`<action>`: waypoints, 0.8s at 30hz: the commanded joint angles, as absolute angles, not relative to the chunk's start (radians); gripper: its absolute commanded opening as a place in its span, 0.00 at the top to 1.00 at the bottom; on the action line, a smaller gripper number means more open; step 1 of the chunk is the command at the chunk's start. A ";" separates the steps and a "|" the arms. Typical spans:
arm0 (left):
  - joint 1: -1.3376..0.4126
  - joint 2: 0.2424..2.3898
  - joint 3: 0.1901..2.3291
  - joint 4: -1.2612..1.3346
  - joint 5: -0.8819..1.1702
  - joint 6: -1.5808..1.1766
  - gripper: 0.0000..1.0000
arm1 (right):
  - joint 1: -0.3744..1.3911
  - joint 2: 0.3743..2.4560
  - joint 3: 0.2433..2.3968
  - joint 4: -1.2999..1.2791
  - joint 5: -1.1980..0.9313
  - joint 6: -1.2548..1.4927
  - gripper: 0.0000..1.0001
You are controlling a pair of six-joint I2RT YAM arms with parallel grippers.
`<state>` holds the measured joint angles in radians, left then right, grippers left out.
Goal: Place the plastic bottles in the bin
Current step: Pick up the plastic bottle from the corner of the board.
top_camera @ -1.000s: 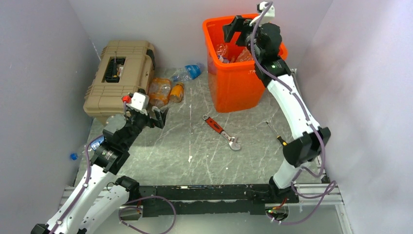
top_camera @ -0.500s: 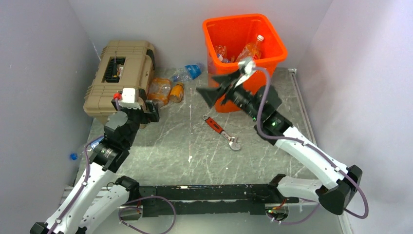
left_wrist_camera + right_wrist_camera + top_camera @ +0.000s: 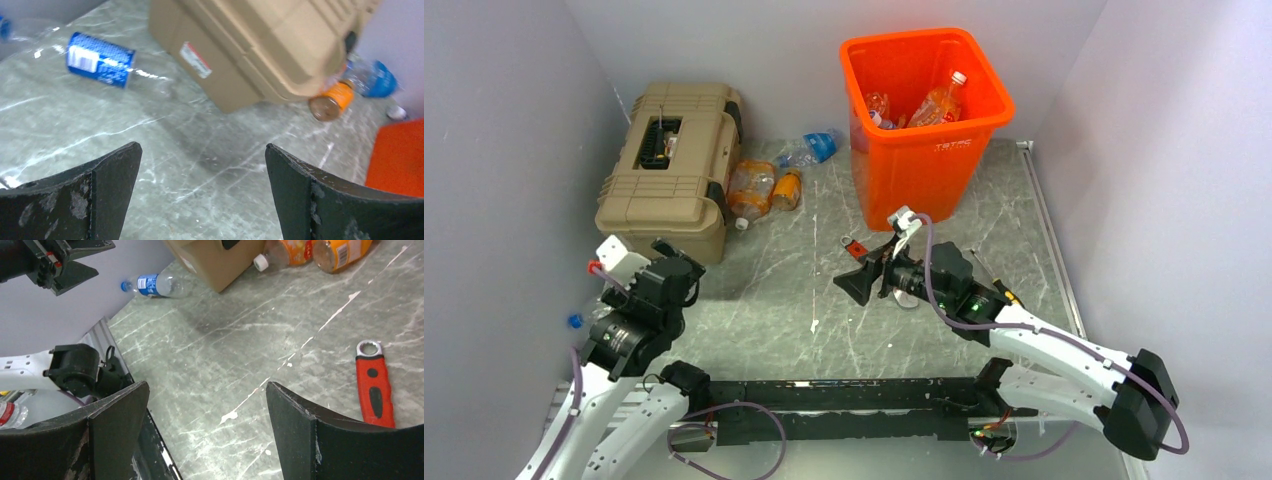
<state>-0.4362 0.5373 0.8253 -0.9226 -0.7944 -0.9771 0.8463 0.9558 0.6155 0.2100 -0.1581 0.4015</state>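
A grey, white-veined table [image 3: 824,310] sits between pale walls. The left arm folds low by the left edge, its left gripper [image 3: 202,150] spread wide and empty. The right arm reaches low across the middle, its right gripper [image 3: 207,390] likewise agape, holding nothing. The tall bright-orange plastic bin [image 3: 924,180] at the back holds several plastic bottles [image 3: 936,103]. Orange-tinted bottles [image 3: 764,188] lie against the ribbed tan toolbox [image 3: 674,165], and a blue-labelled clear bottle [image 3: 100,52] lies near the left wall. A red-handled wrench [image 3: 372,390] lies beside the right fingers.

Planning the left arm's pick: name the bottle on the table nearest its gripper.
The blue-labelled clear bottle by the left wall; the others lie beyond the toolbox.
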 commanded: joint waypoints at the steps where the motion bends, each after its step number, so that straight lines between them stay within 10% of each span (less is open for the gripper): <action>1: -0.434 0.607 0.854 -1.158 -0.972 -1.293 0.01 | 0.859 0.922 0.586 0.267 -0.172 0.452 0.09; 24: 0.208 0.690 0.638 -0.813 -0.523 -1.430 0.01 | 0.873 0.771 0.532 0.187 -0.198 0.405 0.09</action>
